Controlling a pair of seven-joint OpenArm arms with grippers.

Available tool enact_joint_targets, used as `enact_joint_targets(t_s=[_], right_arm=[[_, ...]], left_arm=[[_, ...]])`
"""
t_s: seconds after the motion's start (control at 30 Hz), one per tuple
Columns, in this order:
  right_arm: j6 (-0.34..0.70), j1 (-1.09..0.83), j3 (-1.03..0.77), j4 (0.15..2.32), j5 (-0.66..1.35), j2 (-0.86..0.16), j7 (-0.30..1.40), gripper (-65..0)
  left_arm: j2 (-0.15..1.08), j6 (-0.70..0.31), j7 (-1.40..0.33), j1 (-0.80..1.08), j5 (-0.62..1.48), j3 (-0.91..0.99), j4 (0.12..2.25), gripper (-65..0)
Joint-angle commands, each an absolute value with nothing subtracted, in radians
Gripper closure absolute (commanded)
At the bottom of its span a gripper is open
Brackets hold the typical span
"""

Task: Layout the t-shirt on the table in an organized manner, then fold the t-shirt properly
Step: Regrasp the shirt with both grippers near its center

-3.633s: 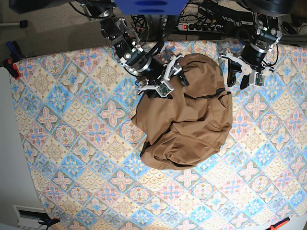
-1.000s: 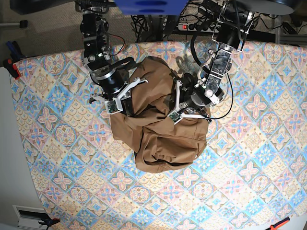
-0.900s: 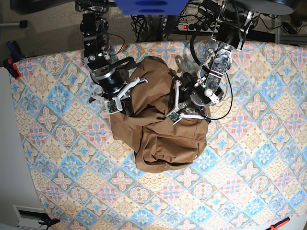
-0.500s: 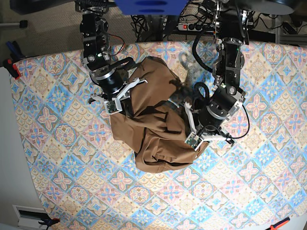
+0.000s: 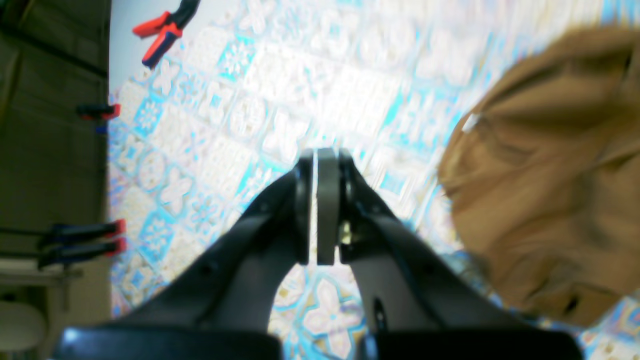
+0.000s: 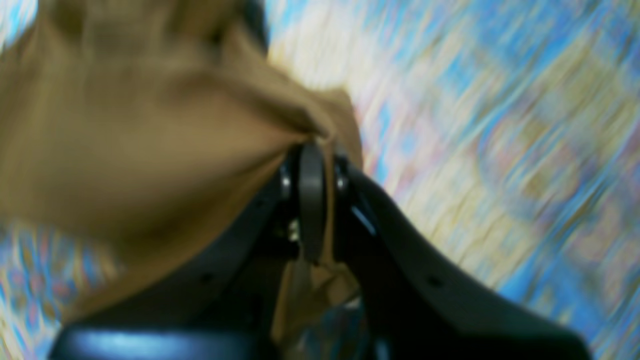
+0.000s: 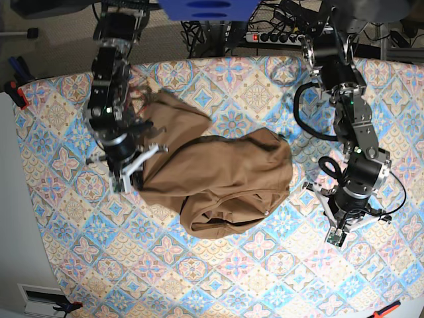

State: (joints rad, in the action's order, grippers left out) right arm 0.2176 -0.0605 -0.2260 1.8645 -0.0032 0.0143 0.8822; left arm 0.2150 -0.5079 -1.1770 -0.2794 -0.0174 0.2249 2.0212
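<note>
Red-handled clamps (image 5: 162,27) grip the table (image 7: 66,232) edge and a power strip (image 7: 281,36) lies beyond its far side. The t-shirt (image 7: 218,179) lies crumpled mid-table, now stretched leftward. The right gripper (image 6: 310,200) pinches its fabric; the left gripper (image 5: 320,210), jaws together and empty, has swung away to the right.

Robotics lab/test bench. Patterned cloth stretched over the table (image 7: 218,278), pinned at the edges with spring clamps (image 7: 14,83). Power strip (image 7: 281,36) and a tangle of black cables sit past the far table edge, by the arm mounts. Bare floor beyond; more clamps (image 5: 82,242) visible along the table edge in the left wrist view.
</note>
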Motion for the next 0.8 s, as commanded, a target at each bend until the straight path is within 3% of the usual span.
enact_joint_targets(t_s=[0.0, 0.3, 0.43, 0.77], right_arm=[[0.22, -0.033, -0.225, 1.885, 0.005, 0.013, 0.891, 0.0], [0.222, 0.036, -0.223, 1.885, 0.005, 0.013, 0.931, 0.0], [0.222, 0.036, -0.223, 1.885, 0.005, 0.013, 0.931, 0.0], [0.222, 0.031, -0.131, 1.886, 0.005, 0.013, 0.929, 0.0]], left_arm=[[0.219, -0.516, -1.159, -0.269, -0.016, 0.225, 2.041, 0.0], [0.216, -0.568, -1.082, -0.09, -0.016, 0.113, 2.075, 0.0], [0.159, -0.568, -1.081, -0.091, -0.021, 0.033, 2.063, -18.3], [0.125, -0.568, -1.082, -0.136, -0.191, -0.302, 1.788, -18.1]])
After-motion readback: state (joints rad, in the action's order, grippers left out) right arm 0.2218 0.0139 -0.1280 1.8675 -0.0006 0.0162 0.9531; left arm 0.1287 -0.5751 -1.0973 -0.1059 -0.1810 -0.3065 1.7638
